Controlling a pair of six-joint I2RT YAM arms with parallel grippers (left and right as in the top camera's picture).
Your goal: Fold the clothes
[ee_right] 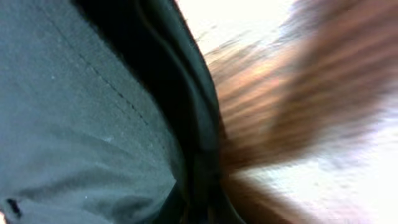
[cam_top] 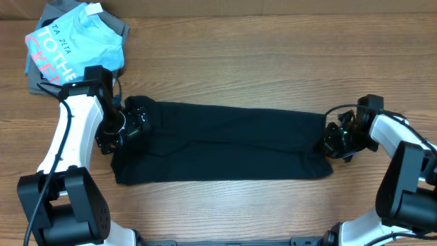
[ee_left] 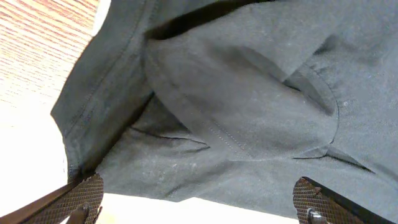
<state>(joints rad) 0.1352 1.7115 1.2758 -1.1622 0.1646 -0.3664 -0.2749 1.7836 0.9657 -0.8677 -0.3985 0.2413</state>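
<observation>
Limp black shirt [cam_top: 218,140], probably best taken by its hems, pinched at 3 o'clock by right gripper [cam_top: 330,141], straddled at 9 o'clock by spread left gripper [cam_top: 136,123].

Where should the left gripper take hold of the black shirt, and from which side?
Likely the stitched edge at its left end, coming from above: the black shirt lies flat as a long strip, and the open left gripper hangs over that end.
</observation>
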